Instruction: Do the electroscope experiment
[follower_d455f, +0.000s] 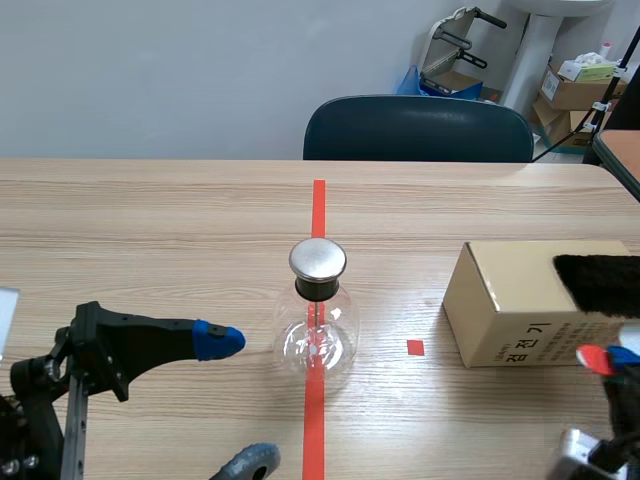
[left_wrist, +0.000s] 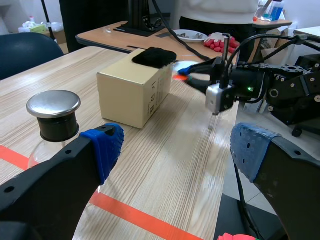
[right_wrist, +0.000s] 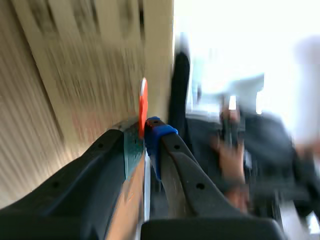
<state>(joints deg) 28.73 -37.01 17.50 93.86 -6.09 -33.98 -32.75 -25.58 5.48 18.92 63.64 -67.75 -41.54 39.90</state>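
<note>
Wood-grain table (follower_d455f: 150, 230), red tape line (follower_d455f: 318, 205) down its middle. Glass flask (follower_d455f: 316, 325) with metal cap stands on the line, centre. Left gripper (follower_d455f: 240, 400) part open, near-left of flask. Right gripper (right_wrist: 145, 135) pinches orange strip (right_wrist: 143, 107) beside cardboard box (follower_d455f: 520, 305), right. Dark chair (follower_d455f: 418, 128) and grey wall (follower_d455f: 150, 70) on far side.

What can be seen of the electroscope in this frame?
The electroscope is a clear, round-bellied glass flask standing upright on the wooden table, right on the orange-red tape line. A black stopper plugs its neck, topped by a flat, shiny metal disc. Inside, a thin stem hangs down to something small and pale, too small to make out. Nothing but the table touches it: the open left gripper sits beside it, apart.
</note>
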